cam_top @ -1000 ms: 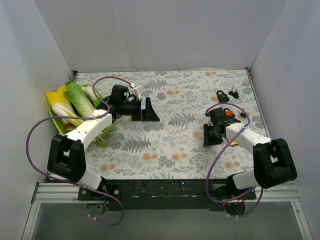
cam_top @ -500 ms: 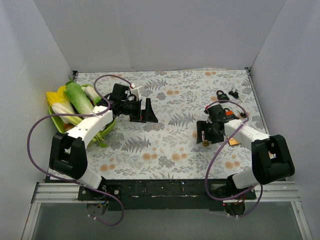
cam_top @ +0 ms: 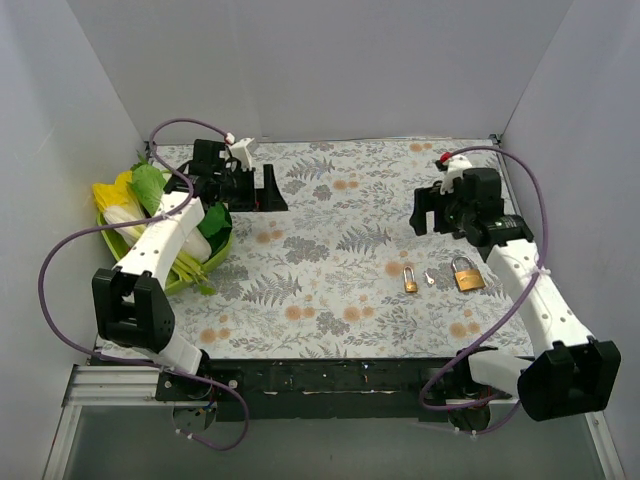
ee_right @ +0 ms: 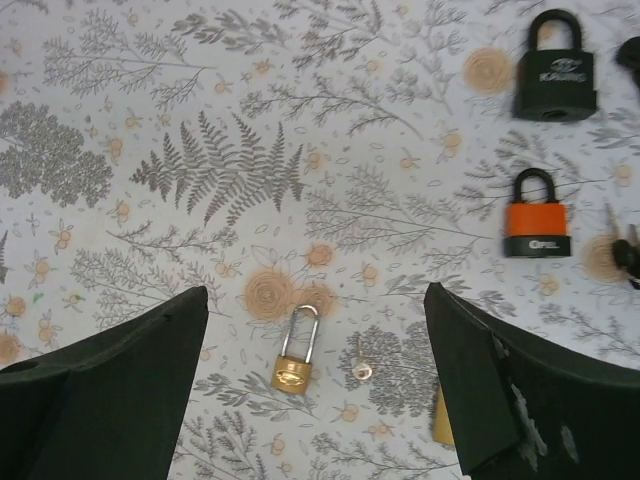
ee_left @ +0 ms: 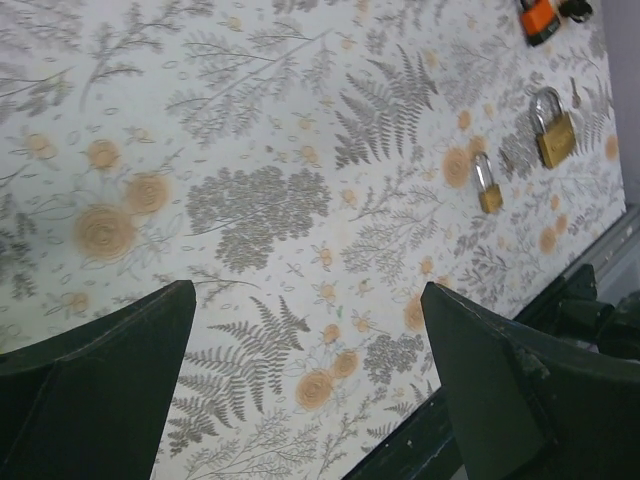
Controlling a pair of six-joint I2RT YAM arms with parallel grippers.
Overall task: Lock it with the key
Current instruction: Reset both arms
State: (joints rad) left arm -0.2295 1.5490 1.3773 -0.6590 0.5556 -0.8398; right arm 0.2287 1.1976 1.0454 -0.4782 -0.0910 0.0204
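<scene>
The small silver key (ee_right: 361,369) lies flat on the fern-and-flower patterned table cover (cam_top: 330,250), just beside the small brass padlock with a steel shackle (ee_right: 295,362) and between it and the larger brass padlock (cam_top: 466,274), which sits on its other side. Both shackles look snapped home. The right gripper (ee_right: 312,295) hangs above this group with its fingers spread wide and nothing between them, rising away after letting go by the small padlock. Being thin and flat against the cloth, the key would likely call for a straight descent with the fingertips bracketing its bow, closing low enough to catch the edge without nudging the small padlock. Farther off lie an orange-and-black padlock (ee_right: 538,218) and an all-black padlock (ee_right: 556,72), well apart from the key and best left alone. The left gripper (ee_left: 307,292), also spread and empty, hovers near the green bowl of leafy vegetables (cam_top: 215,252); it could probably steady the padlock body.
</scene>
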